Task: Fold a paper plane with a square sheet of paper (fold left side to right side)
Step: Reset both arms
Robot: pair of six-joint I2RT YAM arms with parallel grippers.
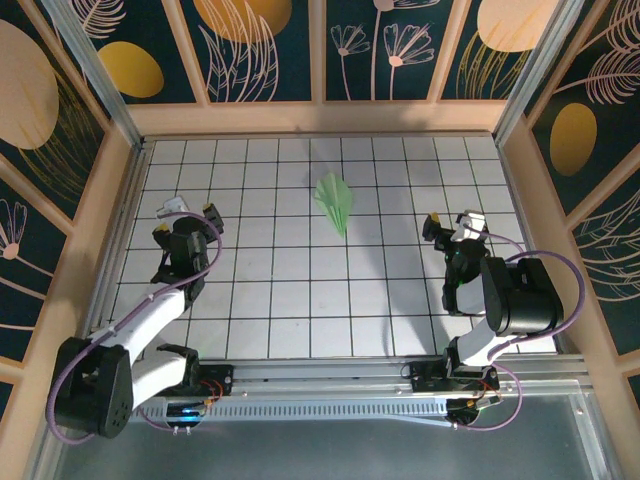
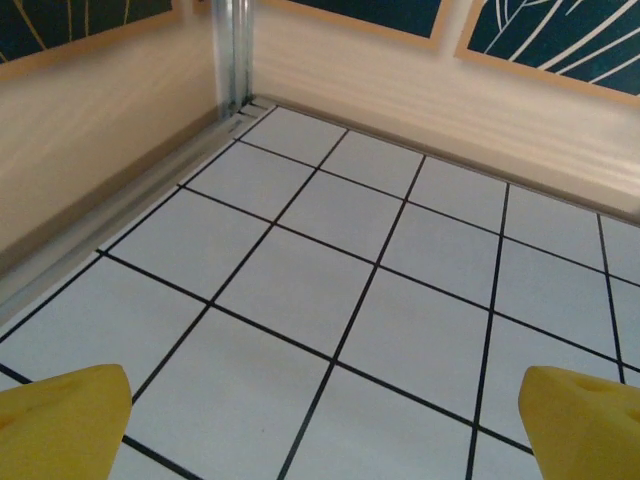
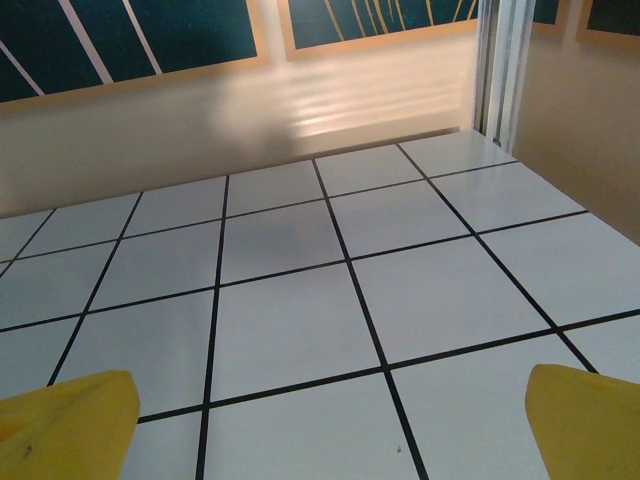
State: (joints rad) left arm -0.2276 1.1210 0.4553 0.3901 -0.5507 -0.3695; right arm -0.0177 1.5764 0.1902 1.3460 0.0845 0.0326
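The paper plane [image 1: 335,201] was seen folded, far middle; left gripper [image 1: 190,211] and right gripper [image 1: 452,222] (both wide, empty) were best held clear.

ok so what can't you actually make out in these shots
paper plane, top view: too small to read its creases or layers.
left hand, left wrist view: yellow fingertips cut off by the bottom edge.
right hand, right wrist view: fingertips likewise cut off by the bottom edge.
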